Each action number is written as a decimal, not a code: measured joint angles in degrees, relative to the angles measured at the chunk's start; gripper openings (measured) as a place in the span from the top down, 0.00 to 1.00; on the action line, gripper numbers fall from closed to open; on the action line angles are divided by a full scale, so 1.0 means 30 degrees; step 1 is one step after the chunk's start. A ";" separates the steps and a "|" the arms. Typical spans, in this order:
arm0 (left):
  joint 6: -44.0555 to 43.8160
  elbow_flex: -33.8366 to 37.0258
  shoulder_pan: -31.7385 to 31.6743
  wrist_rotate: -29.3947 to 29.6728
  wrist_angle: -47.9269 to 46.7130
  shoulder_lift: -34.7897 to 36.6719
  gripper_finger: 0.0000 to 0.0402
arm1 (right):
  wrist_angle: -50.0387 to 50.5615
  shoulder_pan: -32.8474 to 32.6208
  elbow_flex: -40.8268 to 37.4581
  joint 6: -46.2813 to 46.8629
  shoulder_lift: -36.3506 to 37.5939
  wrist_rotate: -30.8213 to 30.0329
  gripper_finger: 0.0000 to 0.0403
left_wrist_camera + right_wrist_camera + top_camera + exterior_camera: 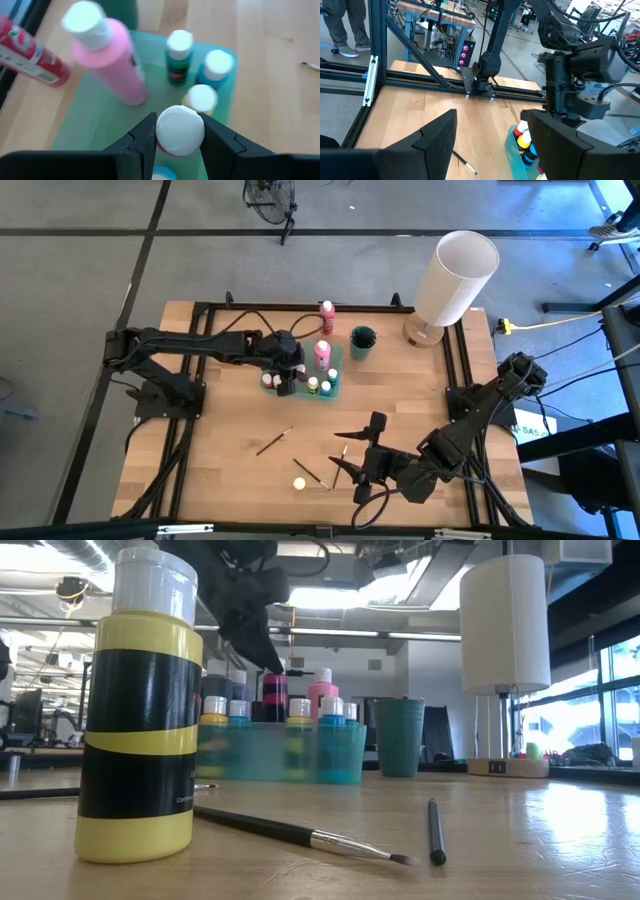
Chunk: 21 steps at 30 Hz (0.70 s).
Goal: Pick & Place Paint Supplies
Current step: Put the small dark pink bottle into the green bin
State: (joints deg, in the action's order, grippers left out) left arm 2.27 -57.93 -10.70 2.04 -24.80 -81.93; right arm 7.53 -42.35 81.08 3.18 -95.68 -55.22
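Observation:
A teal tray (333,388) sits at the table's far middle. In it stand a tall pink bottle (112,62), a green one (178,57), a blue one (215,67) and a yellow one (200,97). My left gripper (179,137) is over the tray's left part, shut on a white-capped pink bottle (274,698). A red bottle (327,310) stands beyond the tray. Near the front edge are a yellow bottle (299,482) and thin brushes (273,442) (312,472). My right gripper (352,470) hangs open above the front middle, touching nothing. My left gripper pinches the bottle's white cap (180,131) between its two fingers, one on either side. The fingers slant down at it from the table's left. The bottle is upright below them, over the tray. Its pink body shows below the cap and the tray wall hides its base.
A dark green cup (362,342) stands just right of the tray. A big white cylinder on a wooden base (455,280) stands at the far right. A third brush (343,463) lies under my right gripper. Bare wood lies between the tray and the brushes.

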 joint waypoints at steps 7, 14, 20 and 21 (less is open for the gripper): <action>-0.0025 0.0000 0.0965 0.0084 -0.0573 0.0029 0.71 | 0.0000 0.0000 0.0000 0.0138 0.0000 0.0000 0.39; -0.0460 0.0007 0.1420 0.0968 -0.0819 0.0029 0.71 | -0.0006 0.0000 0.0000 0.0141 0.0000 0.0000 0.39; -0.0973 0.0656 0.1463 0.0969 -0.0721 0.0011 0.71 | -0.0007 0.0000 0.0000 0.0146 0.0000 0.0000 0.39; -0.1001 0.0744 0.1463 0.0970 -0.0688 -0.0005 0.71 | -0.0007 0.0000 0.0000 0.0147 0.0000 0.0007 0.39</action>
State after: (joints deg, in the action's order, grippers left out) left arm -0.73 -55.70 -6.31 4.95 -26.87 -81.95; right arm 7.51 -42.35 81.08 3.62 -95.68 -55.20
